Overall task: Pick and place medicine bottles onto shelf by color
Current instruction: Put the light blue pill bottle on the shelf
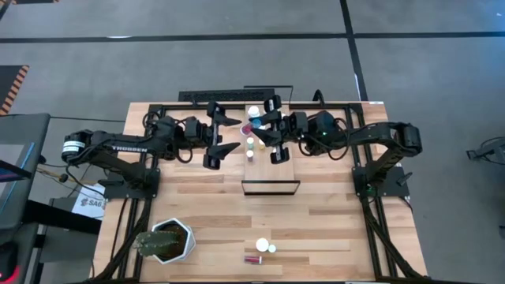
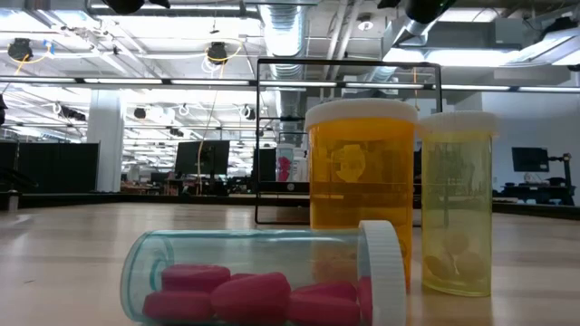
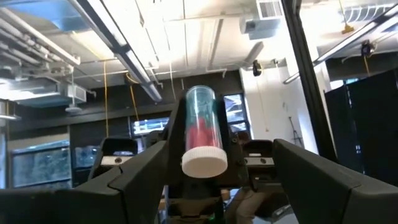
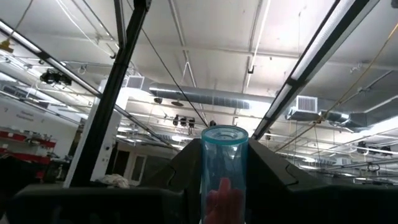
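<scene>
My right gripper [image 1: 258,129] is shut on a clear blue-tinted bottle [image 1: 247,128] of red pills with a white cap, above the far end of the shelf [image 1: 271,170]. The bottle also shows in the left wrist view [image 3: 202,124] and the right wrist view [image 4: 224,168]. My left gripper [image 1: 234,132] is wide open and empty, facing the bottle from the table's left, a short way off. A few small bottles [image 1: 251,148] stand on the shelf's far part. Three more bottles rest on the table near its front edge [image 1: 263,248]. My right gripper pinches the bottle's clear body [image 3: 186,124] between its two fingers [image 4: 267,171], which come slanting upward from the table's right. The bottle stands roughly upright and upside down, its white cap [image 3: 204,163] lowest and its clear base [image 4: 224,132] uppermost. It is lifted clear.
At the front, a bottle of pink pills [image 2: 263,281] lies on its side beside an upright orange one [image 2: 362,181] and a yellowish one [image 2: 458,204]. The shelf's dark frame [image 2: 349,136] stands behind them. A white hexagonal plant pot [image 1: 170,241] sits front left.
</scene>
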{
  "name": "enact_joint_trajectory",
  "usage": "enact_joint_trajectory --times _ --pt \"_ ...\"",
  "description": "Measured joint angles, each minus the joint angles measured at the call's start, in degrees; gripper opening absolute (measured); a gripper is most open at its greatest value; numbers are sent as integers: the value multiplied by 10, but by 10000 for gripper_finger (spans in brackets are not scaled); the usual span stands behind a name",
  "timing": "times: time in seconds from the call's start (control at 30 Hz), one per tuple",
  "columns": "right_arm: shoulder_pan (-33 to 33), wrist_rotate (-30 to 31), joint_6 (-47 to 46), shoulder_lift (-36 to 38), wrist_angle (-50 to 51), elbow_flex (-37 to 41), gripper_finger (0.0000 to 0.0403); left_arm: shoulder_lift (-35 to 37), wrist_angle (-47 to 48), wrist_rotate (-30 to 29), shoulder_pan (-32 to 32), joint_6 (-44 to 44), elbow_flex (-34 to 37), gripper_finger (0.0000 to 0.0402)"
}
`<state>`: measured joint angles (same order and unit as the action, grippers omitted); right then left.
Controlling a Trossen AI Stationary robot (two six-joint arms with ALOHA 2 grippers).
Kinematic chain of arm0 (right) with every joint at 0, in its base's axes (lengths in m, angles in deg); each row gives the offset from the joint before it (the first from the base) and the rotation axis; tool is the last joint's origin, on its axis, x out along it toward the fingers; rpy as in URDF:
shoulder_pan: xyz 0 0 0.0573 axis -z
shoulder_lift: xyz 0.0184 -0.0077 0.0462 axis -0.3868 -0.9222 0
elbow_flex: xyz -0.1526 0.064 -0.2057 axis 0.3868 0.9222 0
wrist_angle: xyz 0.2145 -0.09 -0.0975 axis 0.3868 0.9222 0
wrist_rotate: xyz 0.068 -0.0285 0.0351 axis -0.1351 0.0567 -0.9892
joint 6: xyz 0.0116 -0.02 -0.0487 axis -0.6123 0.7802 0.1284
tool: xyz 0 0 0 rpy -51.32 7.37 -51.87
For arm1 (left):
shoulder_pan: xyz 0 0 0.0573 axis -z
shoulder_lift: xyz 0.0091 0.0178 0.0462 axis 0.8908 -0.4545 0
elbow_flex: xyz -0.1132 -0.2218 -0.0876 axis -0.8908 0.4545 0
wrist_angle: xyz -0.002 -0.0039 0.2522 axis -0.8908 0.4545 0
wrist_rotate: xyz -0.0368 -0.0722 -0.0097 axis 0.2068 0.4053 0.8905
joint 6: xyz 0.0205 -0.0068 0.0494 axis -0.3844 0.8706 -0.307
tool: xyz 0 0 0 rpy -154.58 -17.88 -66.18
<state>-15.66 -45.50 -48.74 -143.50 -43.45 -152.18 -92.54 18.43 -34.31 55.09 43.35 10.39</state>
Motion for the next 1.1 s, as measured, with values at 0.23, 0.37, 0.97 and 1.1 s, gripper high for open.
enact_joint_trajectory --times 0.23,0.37,0.97,1.1 --pt "-1 0 13 -1 33 -23 123 0 2 0 0 16 0 277" --pt "-7 0 25 -22 59 -48 123 0 3 9 0 20 0 277" --pt "-11 -18 35 -30 53 -56 123 0 8 10 0 25 0 274" --pt "-11 -22 35 -30 53 -56 123 0 8 10 0 17 0 252"
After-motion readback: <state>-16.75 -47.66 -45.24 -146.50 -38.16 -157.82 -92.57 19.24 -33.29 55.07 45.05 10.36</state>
